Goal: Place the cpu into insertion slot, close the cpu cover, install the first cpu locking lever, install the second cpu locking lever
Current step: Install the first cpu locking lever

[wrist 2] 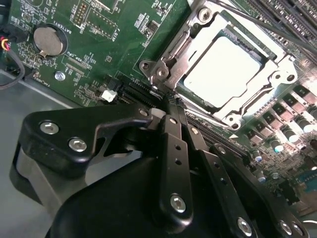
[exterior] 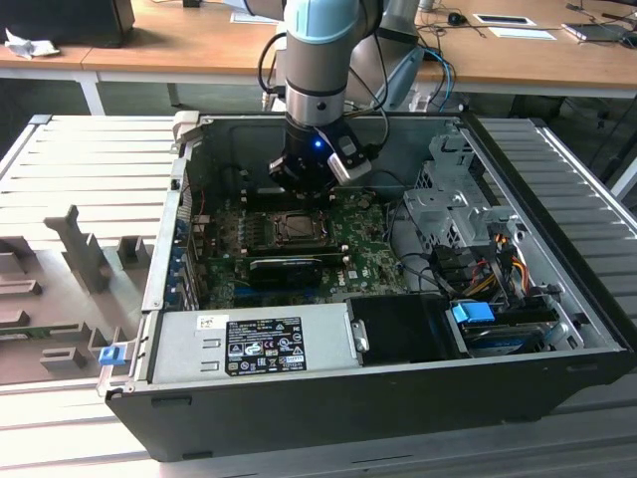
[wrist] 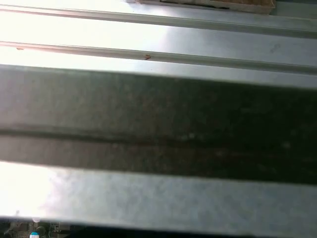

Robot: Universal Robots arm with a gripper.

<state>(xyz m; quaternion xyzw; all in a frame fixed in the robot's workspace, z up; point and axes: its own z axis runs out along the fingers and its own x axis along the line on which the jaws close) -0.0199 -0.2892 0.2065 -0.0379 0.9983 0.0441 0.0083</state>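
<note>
In the second wrist view the cpu (wrist 2: 223,69) lies flat in the insertion slot (wrist 2: 233,119), its pale metal top showing through the cut-out of the cpu cover (wrist 2: 179,60). The cover is folded down over it. My gripper (wrist 2: 167,102) is shut, its black fingers (wrist 2: 173,144) pressed together. Their tips sit at the socket's edge beside a corner of the cover. A thin lever rod (wrist 2: 267,25) runs along the socket's opposite side. In the exterior view my gripper (exterior: 302,184) hangs just behind the socket (exterior: 295,227) inside the open case.
A black graphics card (exterior: 289,267) lies in front of the socket, and the power supply (exterior: 249,344) fills the case's front. The drive cage (exterior: 453,199) and cables (exterior: 498,259) are on the exterior view's right. A coin battery (wrist 2: 47,40) and memory slots (wrist 2: 292,20) flank the socket.
</note>
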